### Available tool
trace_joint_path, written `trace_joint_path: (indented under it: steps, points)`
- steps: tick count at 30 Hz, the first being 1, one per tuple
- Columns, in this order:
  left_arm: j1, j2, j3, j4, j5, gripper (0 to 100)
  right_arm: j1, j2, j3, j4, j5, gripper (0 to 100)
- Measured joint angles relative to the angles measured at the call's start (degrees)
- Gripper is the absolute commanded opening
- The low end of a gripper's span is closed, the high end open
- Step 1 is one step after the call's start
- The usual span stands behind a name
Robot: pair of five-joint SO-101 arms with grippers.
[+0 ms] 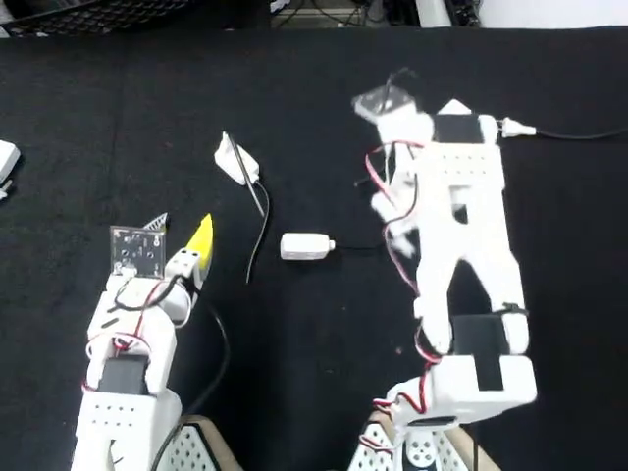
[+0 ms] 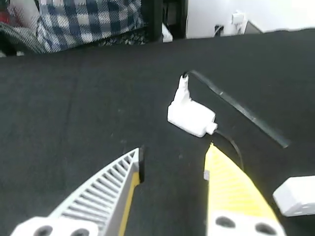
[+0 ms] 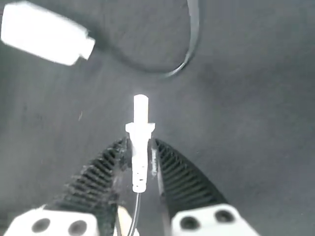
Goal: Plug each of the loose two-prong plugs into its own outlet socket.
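Note:
A white socket block with a plug [image 1: 235,159] in it lies on the black table, a short way ahead of my left gripper [image 1: 182,231]. From the left wrist the block [image 2: 191,117] sits just beyond the left gripper [image 2: 173,150], which is open with nothing between its grey and yellow fingers. Another white socket block [image 1: 306,246] lies mid-table, between the arms. My right gripper [image 3: 140,145] is shut on a small white plug [image 3: 141,113] whose tip sticks out past the black fingers. The socket block [image 3: 44,33] lies ahead and to one side of it.
Another white plug [image 1: 517,127] with a black cable lies at the far right behind the right arm [image 1: 461,245]. A white object [image 1: 5,162] sits at the left edge. A black cable [image 3: 189,54] loops on the cloth ahead of the right gripper.

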Motion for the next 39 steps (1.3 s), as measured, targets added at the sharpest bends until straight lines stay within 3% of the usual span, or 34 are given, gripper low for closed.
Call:
trace_joint_path:
  steps: [13,19,24,28,31,39]
  points:
    - [0.00,26.55,-0.35,-24.44,0.00,22,0.35,-2.81,34.02,-18.11,16.70,1.2]
    - [0.00,37.36,-2.20,-31.38,0.00,22,0.35,-4.48,39.65,-25.05,17.85,1.2]
    - [0.26,53.19,-12.75,-31.74,0.00,22,0.35,-5.10,44.57,-31.38,17.32,1.2]
    - [5.27,68.66,-23.03,-32.09,-0.26,22,0.35,-6.15,46.07,-33.49,14.24,1.2]
    - [10.55,76.66,-28.31,-33.32,-4.66,22,0.35,-6.77,46.42,-33.93,12.92,1.4]
    - [19.96,90.64,-33.41,-50.11,-10.11,22,0.35,-6.77,46.42,-33.93,12.57,1.3]
